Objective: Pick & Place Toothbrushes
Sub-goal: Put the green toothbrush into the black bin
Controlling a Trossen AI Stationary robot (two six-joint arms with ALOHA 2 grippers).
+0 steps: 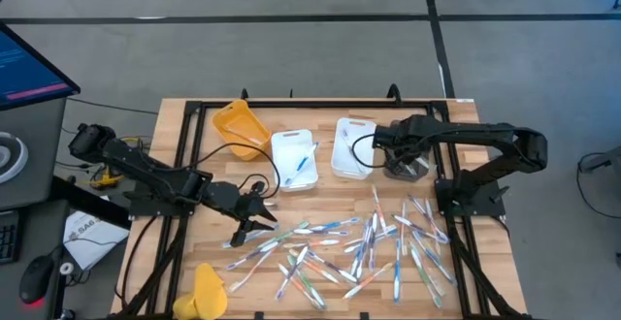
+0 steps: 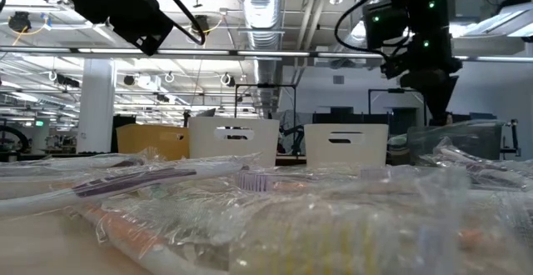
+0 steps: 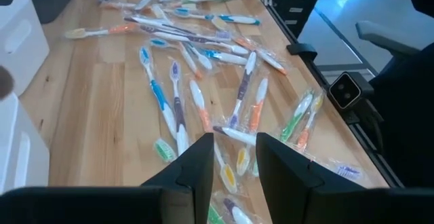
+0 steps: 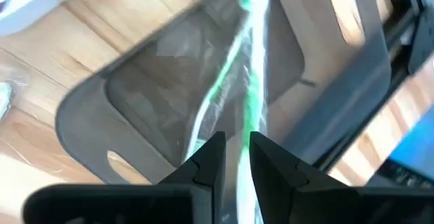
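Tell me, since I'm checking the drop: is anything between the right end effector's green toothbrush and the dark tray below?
Yes, another green toothbrush. The right end effector holds the green toothbrush directly over the dark tray, where the other one lies.

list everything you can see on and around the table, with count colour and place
toothbrushes: several dozen, wrapped, white or clear with blue, green, orange or purple accents, scattered over the near half of the table
green toothbrushes: two, wrapped, one in the right gripper above the dark tray, one in that tray
white trays: two, side by side at the table's middle back; the left one has a blue toothbrush in it
yellow tray: one, tilted, left of the white trays
dark tray: one, grey, right of the white trays
yellow object: one, near left table edge
table: one, light wood, black frame
left gripper: open, above the pile's left end
right gripper: shut on green toothbrush, over the dark tray
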